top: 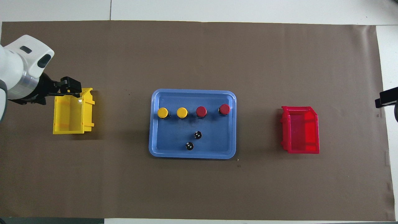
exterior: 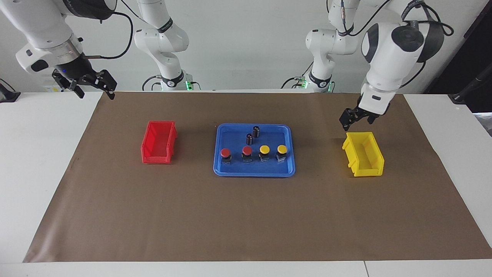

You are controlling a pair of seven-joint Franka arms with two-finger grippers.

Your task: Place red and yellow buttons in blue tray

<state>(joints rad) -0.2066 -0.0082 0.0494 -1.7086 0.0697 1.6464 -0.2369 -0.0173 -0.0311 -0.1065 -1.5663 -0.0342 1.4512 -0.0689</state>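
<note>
The blue tray [exterior: 231, 135] lies in the middle of the brown mat; it also shows in the overhead view [top: 171, 137]. Two red buttons [exterior: 225, 153] [exterior: 247, 151] and two yellow buttons [exterior: 264, 149] [exterior: 282, 149] stand in a row in it, seen from above as red caps [top: 224, 109] [top: 201, 111] and yellow caps [top: 182, 112] [top: 163, 112]. My left gripper [exterior: 357, 122] [top: 70, 88] is open and empty, high above the yellow bin. My right gripper [exterior: 96, 94] [top: 385, 98] is open and empty, raised near the middle of the mat's side at the right arm's end.
Two dark capless cylinders [exterior: 256, 131] [exterior: 249, 138] stand in the tray, nearer to the robots than the button row. A small red bin [exterior: 158, 142] [top: 300, 129] sits toward the right arm's end, a small yellow bin [exterior: 363, 154] [top: 73, 110] toward the left arm's end.
</note>
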